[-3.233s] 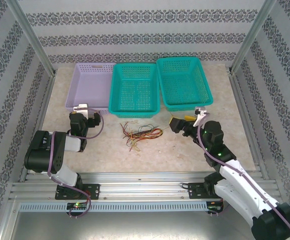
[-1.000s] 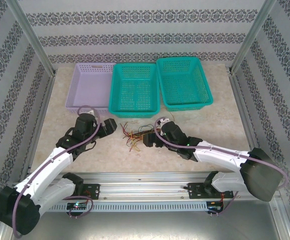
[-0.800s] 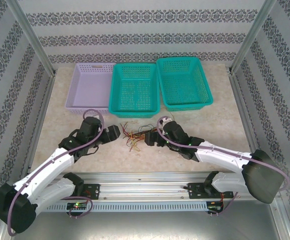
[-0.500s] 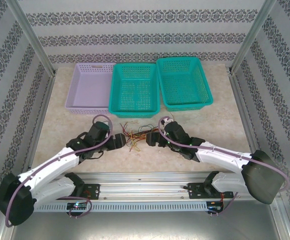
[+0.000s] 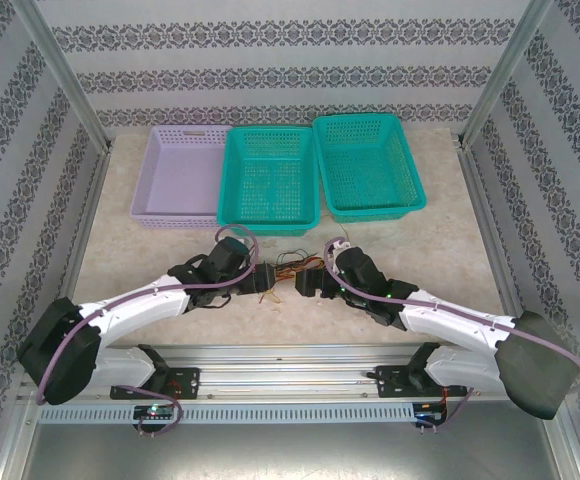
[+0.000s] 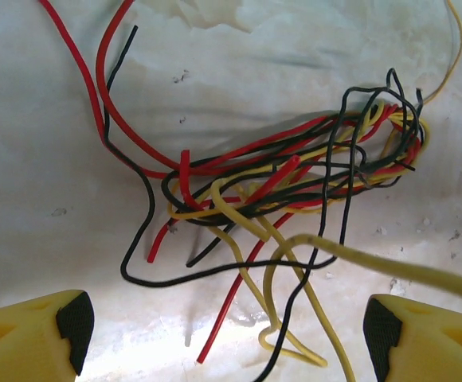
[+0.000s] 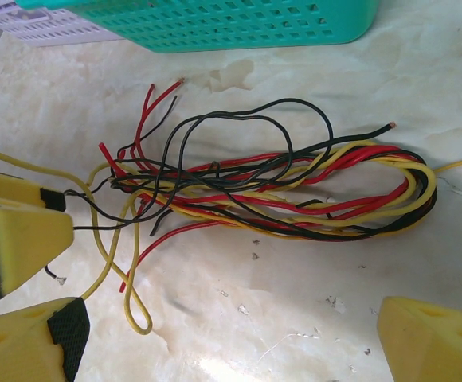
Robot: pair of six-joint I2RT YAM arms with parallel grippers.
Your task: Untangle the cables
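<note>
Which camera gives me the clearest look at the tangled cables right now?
The right wrist view: nearly the whole bundle of cables lies in frame, each strand distinct. The left wrist view is closer but crops strands at its edges. The top external view gives a tiny clump, partly covered.

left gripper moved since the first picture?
Yes. The left gripper has swung right, away from the lilac basket front edge, to the left end of the cables.
</note>
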